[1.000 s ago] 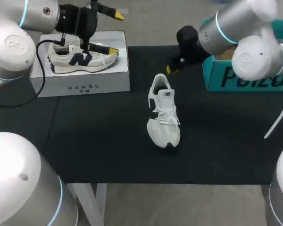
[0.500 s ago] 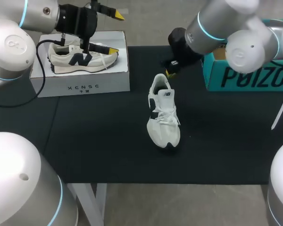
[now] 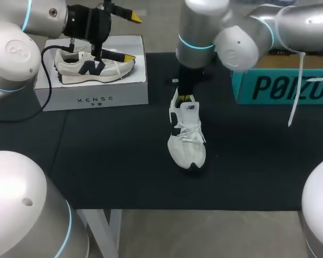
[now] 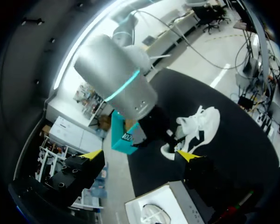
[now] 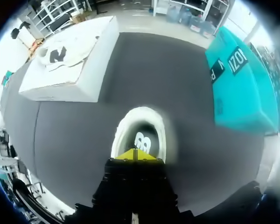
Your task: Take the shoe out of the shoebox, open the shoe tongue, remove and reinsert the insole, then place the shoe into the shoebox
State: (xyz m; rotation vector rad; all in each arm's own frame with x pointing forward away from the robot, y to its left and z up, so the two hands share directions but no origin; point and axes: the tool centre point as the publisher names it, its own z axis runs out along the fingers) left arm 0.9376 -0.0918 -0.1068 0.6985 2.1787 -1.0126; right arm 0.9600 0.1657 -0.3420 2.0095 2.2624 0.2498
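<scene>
Right gripper (image 5: 135,154) hovers, yellow tips pinched together, holding nothing. The shoe (image 5: 139,135) sits directly beneath, collar just ahead. Tongue-opening step, I'd judge: next, tips must hook that tongue.

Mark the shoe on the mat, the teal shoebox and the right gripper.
shoe (image 3: 187,134): head view, on its laces.
teal shoebox (image 3: 282,88): head view, on its front wall.
right gripper (image 5: 136,154): right wrist view, between its yellow tips.
</scene>
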